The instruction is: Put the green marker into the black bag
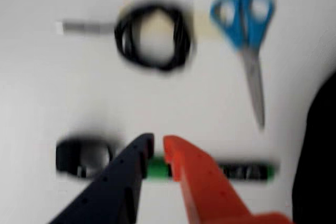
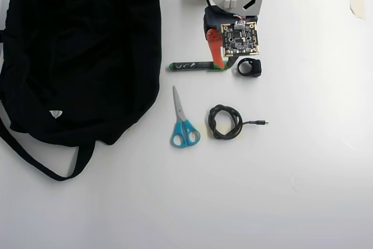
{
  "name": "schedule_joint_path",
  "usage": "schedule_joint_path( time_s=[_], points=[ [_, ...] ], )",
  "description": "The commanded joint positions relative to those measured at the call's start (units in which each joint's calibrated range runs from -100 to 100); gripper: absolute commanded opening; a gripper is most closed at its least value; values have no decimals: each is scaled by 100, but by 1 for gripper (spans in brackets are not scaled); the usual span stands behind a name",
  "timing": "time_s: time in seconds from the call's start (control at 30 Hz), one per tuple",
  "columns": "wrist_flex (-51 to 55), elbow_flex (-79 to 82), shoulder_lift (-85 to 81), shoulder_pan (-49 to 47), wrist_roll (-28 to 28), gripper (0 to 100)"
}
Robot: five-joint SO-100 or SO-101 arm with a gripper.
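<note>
We find the slim green marker (image 1: 239, 171), a black barrel with a bright green cap, lying flat on the white table (image 2: 303, 173) at the lower centre of the wrist view. In the overhead view the green marker (image 2: 191, 65) sits in the upper middle of the frame, just right of the large soft black fabric bag (image 2: 76, 51), which fills the upper left.

The gripper (image 1: 157, 145) stands over the capped end: one dark blue finger and one orange finger are over the green cap. The picture is blurred, but the fingers neither press on the cap nor flank it: they are above it, though we cannot tell whether they are shut or how far above it they stand.

We judge the step in hand to be the grasp. To do it well, we open the fingers, centre the cap between them, lower until the tips reach the table, then close squarely across the barrel so that it does not roll. We keep clear of the black ring-shaped strap with a small block just left of the cap. The blue-handled scissors (image 1: 247, 35) and the coiled black cable (image 1: 152, 36) lie well apart, in the upper part of the wrist view
</note>
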Motion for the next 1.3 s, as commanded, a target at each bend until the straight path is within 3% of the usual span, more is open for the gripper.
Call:
schedule_joint_path(
  time_s=[0.0, 0.37, 1.27],
  points=[
    [606, -248, -319, 9, -23, 2],
    [1665, -248, -344, 2, 4, 2],
    [1682, 363, -344, 54, 35, 2]
  ],
)
